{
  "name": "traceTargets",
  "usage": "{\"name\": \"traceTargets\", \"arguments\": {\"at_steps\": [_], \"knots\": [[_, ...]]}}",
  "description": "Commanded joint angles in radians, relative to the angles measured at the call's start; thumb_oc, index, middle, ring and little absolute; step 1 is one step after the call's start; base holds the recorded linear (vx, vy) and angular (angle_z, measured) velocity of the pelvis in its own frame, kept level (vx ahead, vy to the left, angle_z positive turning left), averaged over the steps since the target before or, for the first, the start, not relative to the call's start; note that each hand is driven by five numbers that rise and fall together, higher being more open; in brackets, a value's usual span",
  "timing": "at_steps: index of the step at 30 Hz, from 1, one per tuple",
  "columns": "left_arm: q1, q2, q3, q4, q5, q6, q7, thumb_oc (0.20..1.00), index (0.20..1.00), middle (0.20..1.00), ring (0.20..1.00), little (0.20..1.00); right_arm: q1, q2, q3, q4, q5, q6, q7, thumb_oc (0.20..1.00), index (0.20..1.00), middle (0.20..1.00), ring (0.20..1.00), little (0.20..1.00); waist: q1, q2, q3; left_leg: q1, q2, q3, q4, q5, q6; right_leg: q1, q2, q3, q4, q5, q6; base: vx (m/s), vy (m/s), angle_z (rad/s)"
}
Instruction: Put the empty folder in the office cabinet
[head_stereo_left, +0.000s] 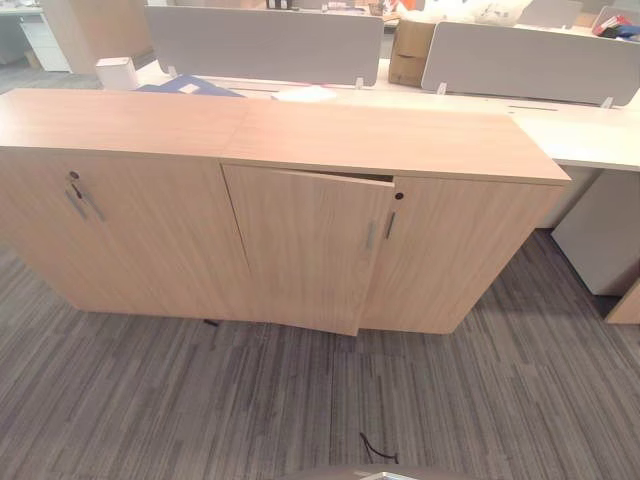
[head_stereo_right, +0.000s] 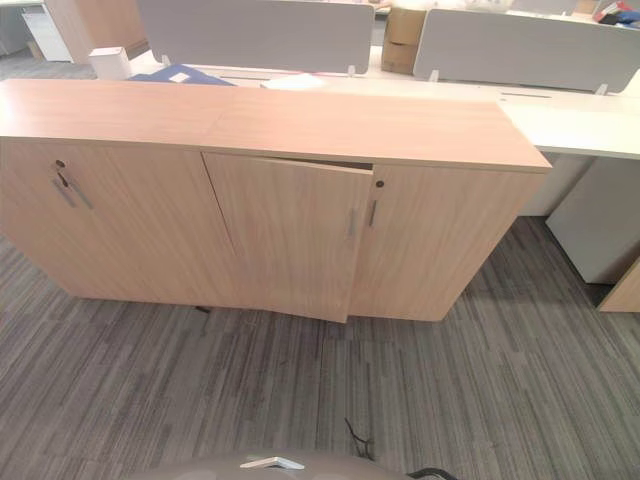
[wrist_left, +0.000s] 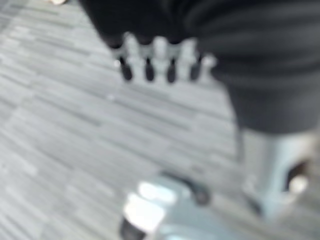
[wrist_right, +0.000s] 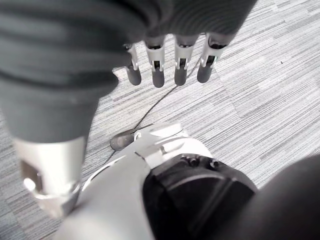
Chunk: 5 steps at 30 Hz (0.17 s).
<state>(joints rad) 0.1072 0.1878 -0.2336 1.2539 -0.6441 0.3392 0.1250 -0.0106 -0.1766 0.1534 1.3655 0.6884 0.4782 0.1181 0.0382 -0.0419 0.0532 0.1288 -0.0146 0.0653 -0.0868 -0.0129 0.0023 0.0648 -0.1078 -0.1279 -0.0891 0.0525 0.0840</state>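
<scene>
Both robot hands, left (wrist_left: 160, 60) and right (wrist_right: 170, 62), are seen relaxed, fingers apart, holding nothing. At centre frame, one cabinet door (head_stereo_left: 305, 250) is ajar. The blue folder (head_stereo_left: 190, 88), upper left, may be missed.

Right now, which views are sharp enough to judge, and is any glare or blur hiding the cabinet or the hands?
Left eye view: evenly lit, sharp; the cabinet and its ajar middle door read clearly, no glare. Left wrist view: blurred throughout, the left hand soft over the carpet. Right wrist view: sharp, the right hand hanging straight-fingered, holding nothing.
</scene>
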Motion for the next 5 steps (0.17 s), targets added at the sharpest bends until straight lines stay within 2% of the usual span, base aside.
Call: {"name": "traceTargets", "arguments": {"at_steps": [1, 5], "knots": [[-0.07, 0.004, 0.007, 0.059, 0.02, 0.016, 0.016, 1.0, 1.0, 1.0, 1.0, 1.0, -0.066, 0.0, 0.035, 0.025, 0.003, 0.029, 0.004, 1.0, 1.0, 1.0, 1.0, 1.0, -0.003, 0.009, 0.042, -0.016, -0.014, -0.033, 0.0, -0.016, 0.024, 0.063, 0.016, -0.033, 0.002, 0.009, 0.03, 0.0, 0.0, 0.0], [-0.071, 0.003, 0.007, 0.059, 0.017, 0.02, 0.022, 1.0, 1.0, 1.0, 1.0, 1.0, -0.067, 0.0, 0.035, 0.025, 0.005, 0.031, 0.004, 1.0, 1.0, 1.0, 1.0, 1.0, -0.002, 0.009, 0.041, -0.016, -0.014, -0.033, 0.0, -0.016, 0.024, 0.063, 0.017, -0.034, 0.002, 0.008, 0.03, 0.0, 0.0, 0.0]]}}
